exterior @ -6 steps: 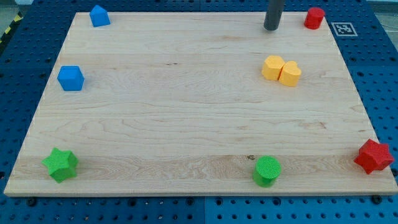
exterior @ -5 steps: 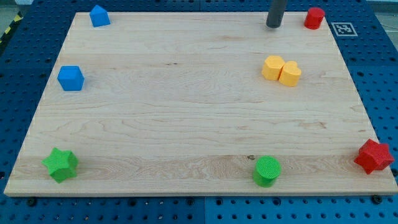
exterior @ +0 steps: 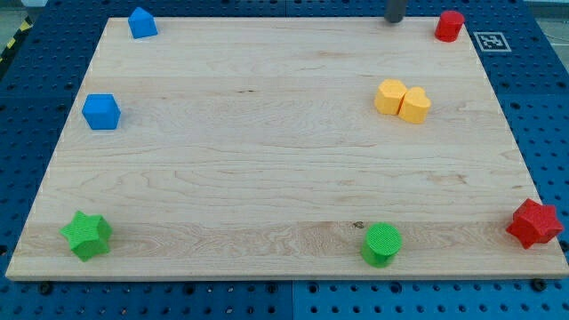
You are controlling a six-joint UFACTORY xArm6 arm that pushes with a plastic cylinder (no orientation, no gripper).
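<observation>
My tip (exterior: pixel 394 19) stands at the wooden board's (exterior: pixel 267 160) top edge, right of centre, touching no block. Nearest to it is a small red block (exterior: pixel 449 26), to its right in the board's top right corner. Below the tip lie two yellow blocks side by side and touching: a cube-like one (exterior: pixel 389 96) and a rounder one (exterior: pixel 414 105). A red star (exterior: pixel 533 222) sits at the bottom right edge.
A green cylinder (exterior: pixel 383 244) stands near the bottom edge, a green star (exterior: pixel 87 235) in the bottom left corner. A blue cube (exterior: pixel 101 111) is at the left edge and a blue house-shaped block (exterior: pixel 141 22) is at top left. A marker tag (exterior: pixel 492 40) lies off the board's top right.
My tip has slid toward the view's top, from just inside the board to its top edge. No block has moved.
</observation>
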